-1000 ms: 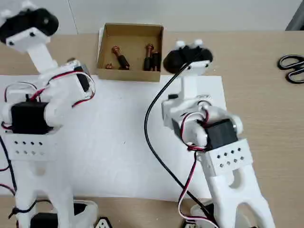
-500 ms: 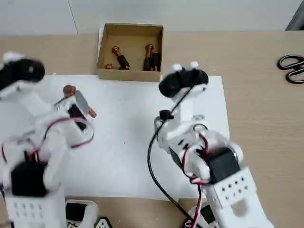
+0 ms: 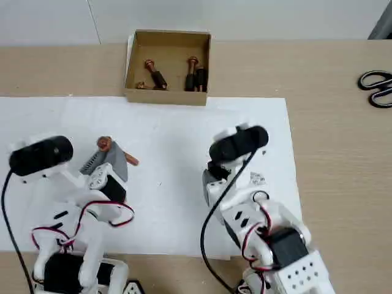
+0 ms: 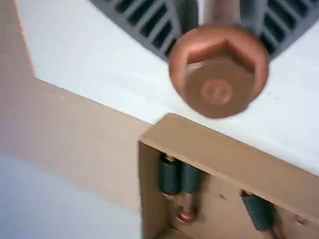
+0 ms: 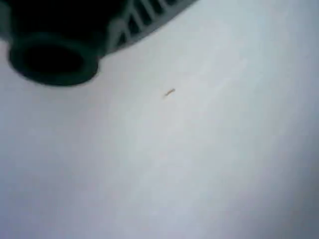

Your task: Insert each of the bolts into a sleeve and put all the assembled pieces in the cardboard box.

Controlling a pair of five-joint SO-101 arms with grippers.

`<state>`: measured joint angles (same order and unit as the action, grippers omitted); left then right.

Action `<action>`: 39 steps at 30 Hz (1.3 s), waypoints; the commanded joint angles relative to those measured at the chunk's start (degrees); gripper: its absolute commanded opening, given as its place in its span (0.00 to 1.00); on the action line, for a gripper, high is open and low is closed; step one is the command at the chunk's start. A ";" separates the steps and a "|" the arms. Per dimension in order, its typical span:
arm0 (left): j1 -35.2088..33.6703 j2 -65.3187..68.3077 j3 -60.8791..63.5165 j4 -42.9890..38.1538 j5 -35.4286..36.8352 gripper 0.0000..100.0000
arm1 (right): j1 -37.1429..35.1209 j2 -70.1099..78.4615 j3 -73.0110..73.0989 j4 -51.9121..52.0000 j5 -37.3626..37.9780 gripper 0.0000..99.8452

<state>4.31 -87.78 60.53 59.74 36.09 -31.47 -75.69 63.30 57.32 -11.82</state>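
several assembled pieces already lie in the cardboard box; the left wrist view shows dark sleeves with copper ends on its floor. judging from that, most of the job is done and one pairing is left: a copper bolt and a black sleeve are both out of the box, each at its own arm and not yet joined.

the left gripper is clenched on the bolt's shank, ribbed grey fingers on either side, with the hexagonal head pointing toward the box. that arm sits folded low at the near left of the white paper sheet, well apart from the box.

the right arm is folded at the near right of the sheet, wrist pointing down at the paper. its gripper appears to be clamped on the sleeve, though the view there is dark and close. the sleeve's open end hangs above bare paper, well apart from the bolt.
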 commanded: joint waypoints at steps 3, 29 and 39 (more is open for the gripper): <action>4.04 -2.55 0.57 -2.02 3.96 0.01 | -6.29 -12.88 7.03 -2.42 3.69 0.00; 20.04 -2.81 -1.98 3.43 5.36 0.01 | -14.11 -28.09 19.96 -5.58 9.23 0.00; 22.24 -2.55 -2.07 4.22 5.19 0.01 | -14.11 -28.09 19.96 -5.67 11.34 0.00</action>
<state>25.93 -89.89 61.32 64.31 40.92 -45.27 -103.12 83.69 53.63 -1.01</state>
